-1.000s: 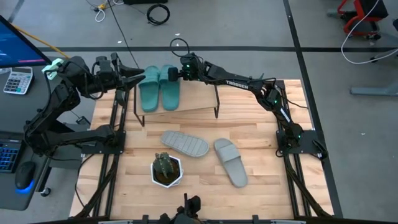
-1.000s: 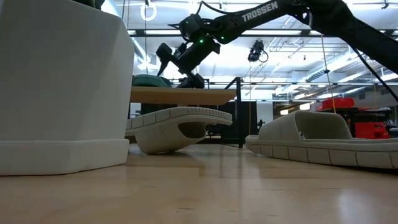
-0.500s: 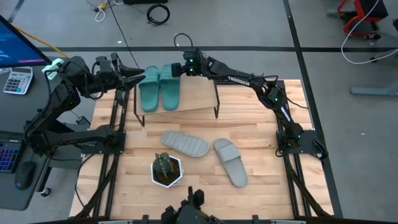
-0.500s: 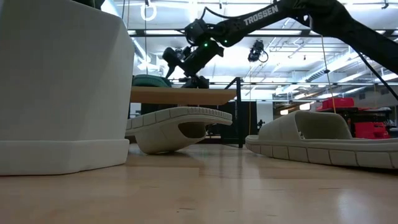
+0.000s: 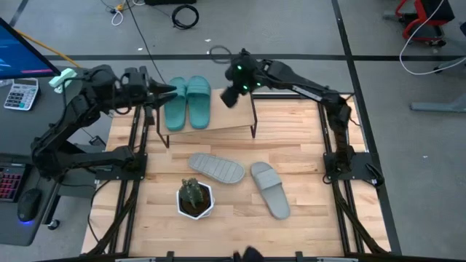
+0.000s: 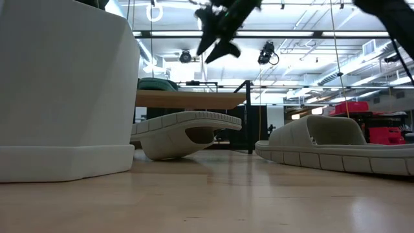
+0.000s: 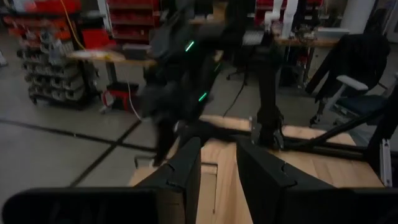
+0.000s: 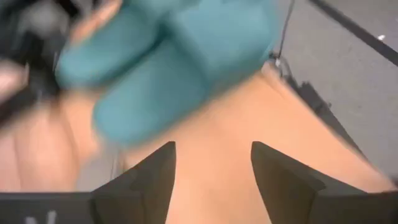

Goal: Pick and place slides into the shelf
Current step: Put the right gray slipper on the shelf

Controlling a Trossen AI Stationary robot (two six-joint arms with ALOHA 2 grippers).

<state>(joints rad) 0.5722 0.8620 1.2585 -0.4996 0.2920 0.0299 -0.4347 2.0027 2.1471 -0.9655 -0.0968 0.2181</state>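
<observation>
Two teal slides (image 5: 187, 102) lie side by side on the left part of the shelf (image 5: 229, 116), at the table's far edge. The right gripper (image 5: 230, 93) hangs above the shelf's bare board just right of them, apart from both; its fingers (image 8: 277, 180) stand parted with nothing between them. The left gripper (image 5: 172, 92) sits at the shelf's left end beside the outer teal slide, fingers narrowly apart; whether it touches the slide is hard to tell. Two grey slides (image 5: 217, 168) (image 5: 270, 189) lie on the table (image 5: 313, 156) in front of the shelf, near a potted plant (image 5: 194, 198).
</observation>
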